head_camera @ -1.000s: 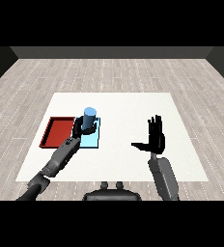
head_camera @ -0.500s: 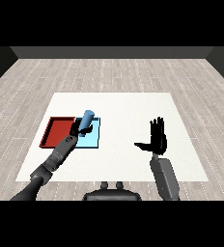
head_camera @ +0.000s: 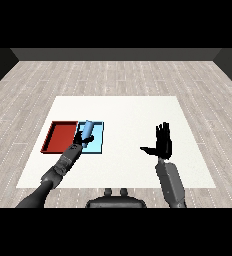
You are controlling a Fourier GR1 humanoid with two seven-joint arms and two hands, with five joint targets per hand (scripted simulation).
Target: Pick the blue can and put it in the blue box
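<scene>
Over blue tray (head_camera: 98,142), left hand (head_camera: 83,139) apparently holding blue can (head_camera: 87,128)

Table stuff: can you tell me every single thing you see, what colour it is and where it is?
Table: one, white, in the middle of a grey plank floor.
Red tray: one, red, on the table's left part.
Blue tray: one, light blue, touching the red tray's right side.
Blue can: one, blue, tilted, over the blue tray in the left hand.
Left hand: one, black, curled round the can.
Right hand: one, black, fingers straight, raised over the table's right part, holding nothing.
</scene>
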